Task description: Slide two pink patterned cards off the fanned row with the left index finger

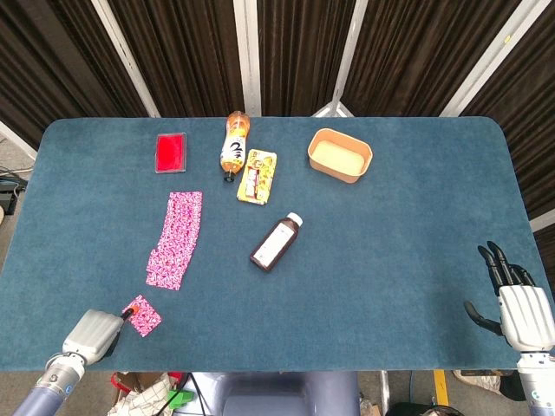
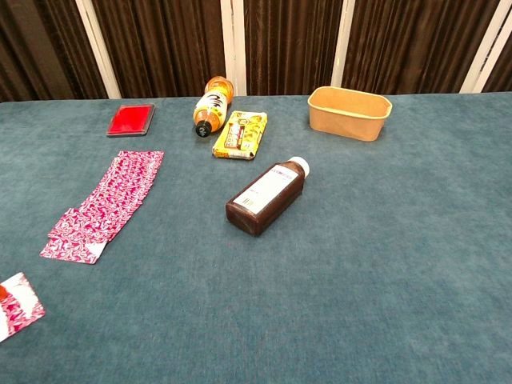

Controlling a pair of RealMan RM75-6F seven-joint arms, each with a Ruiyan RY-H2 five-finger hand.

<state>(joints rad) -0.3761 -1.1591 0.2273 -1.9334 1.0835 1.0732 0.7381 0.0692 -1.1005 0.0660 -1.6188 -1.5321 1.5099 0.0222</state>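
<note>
Fanned row of pink patterned cards [image 1: 176, 238]: lies on the blue surface [image 1: 390, 251] below the red card box [image 1: 171, 152]; long axis runs from the box end down toward the near-left corner, lower end pointing at the left hand.
Separated pink card [image 1: 142, 315]: apart from the row's lower end, lying flat, tilted diagonally; whether one card or two stacked cannot be told.
Left hand [image 1: 95, 333]: nearer by far; fingers curled, orange fingertip [image 1: 127, 314] at the card's left edge; grasping nothing.
Right hand [image 1: 519, 308]: far across the surface; fingers apart, empty.
</note>
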